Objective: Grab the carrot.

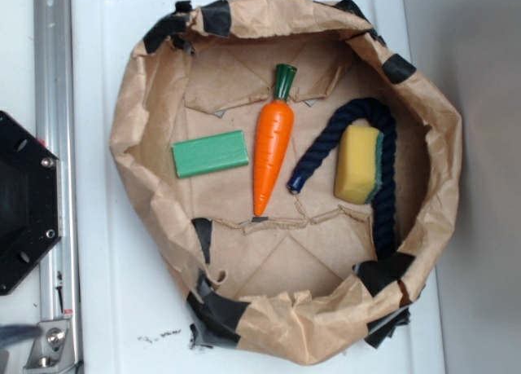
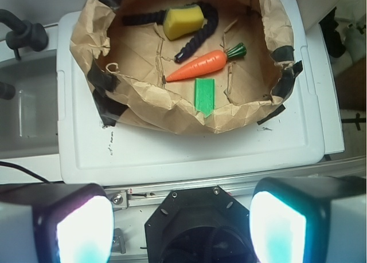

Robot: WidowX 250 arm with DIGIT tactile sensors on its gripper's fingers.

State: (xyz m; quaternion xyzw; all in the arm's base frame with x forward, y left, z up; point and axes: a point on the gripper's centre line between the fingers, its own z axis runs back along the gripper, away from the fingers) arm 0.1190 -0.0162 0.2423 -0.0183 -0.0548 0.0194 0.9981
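jaws (image 2: 180, 228) only in wrist view, agape; carrot (image 1: 273, 148) untouched

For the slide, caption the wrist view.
Open gripper far above paper basket holding carrot.

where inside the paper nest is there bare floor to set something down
The biggest bare patch is the paper below the carrot tip, toward the taped rim. A smaller one lies above the green block, left of the stem. It is crowded on the right, where rope curls around the sponge.
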